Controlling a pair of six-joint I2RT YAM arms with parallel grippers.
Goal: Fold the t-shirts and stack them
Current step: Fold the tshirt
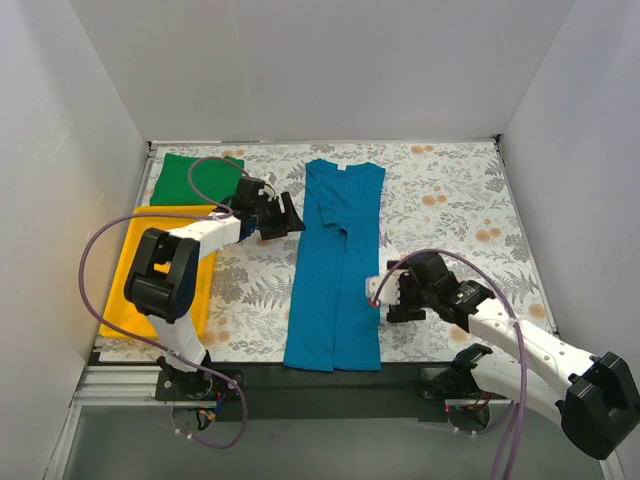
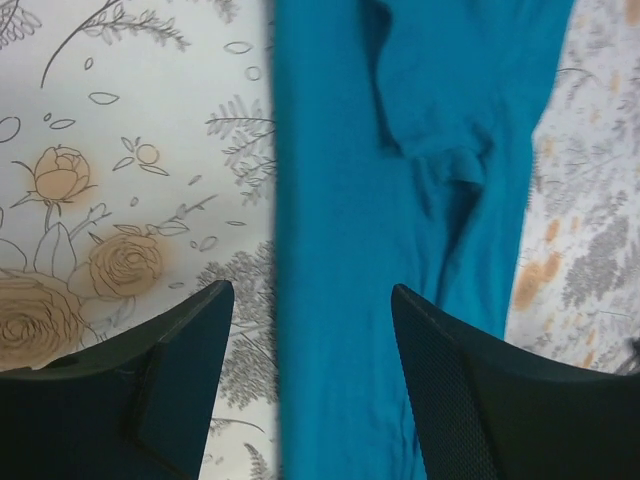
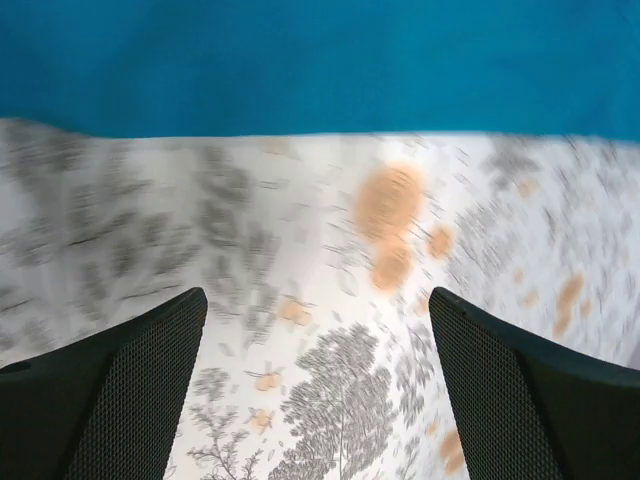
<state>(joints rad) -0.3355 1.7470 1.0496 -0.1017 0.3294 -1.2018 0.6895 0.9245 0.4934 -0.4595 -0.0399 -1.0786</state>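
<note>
A yellow tray (image 1: pixel 128 292) lies along the left side of the table (image 1: pixel 450 200), partly hidden by the left arm (image 1: pixel 185 255). Just beyond the tray's far end, in the far left corner, the green shirt (image 1: pixel 185 180) lies folded into a flat rectangle; whether it overlaps the tray cannot be told.

The left arm reaches from its base toward the middle of the table. Its jaws stand partly open and hold nothing, just left of the teal shirt's (image 1: pixel 335 265) upper part. In the left wrist view the shirt's straight left edge runs between the two dark fingers (image 2: pixel 170 390), with the floral table to the left of it and teal cloth to the right.

The teal shirt lies flat in the middle of the table as a long strip, collar at the far end and hem at the near edge, with both sides folded inward and meeting along a line near its middle.

The right arm (image 1: pixel 520 345) reaches in from the near right. Its jaws, wide apart and empty, stand just right of the shirt's lower part. The right wrist view is blurred: bare floral table lies between the fingers (image 3: pixel 110 400), and the teal edge crosses the top.
</note>
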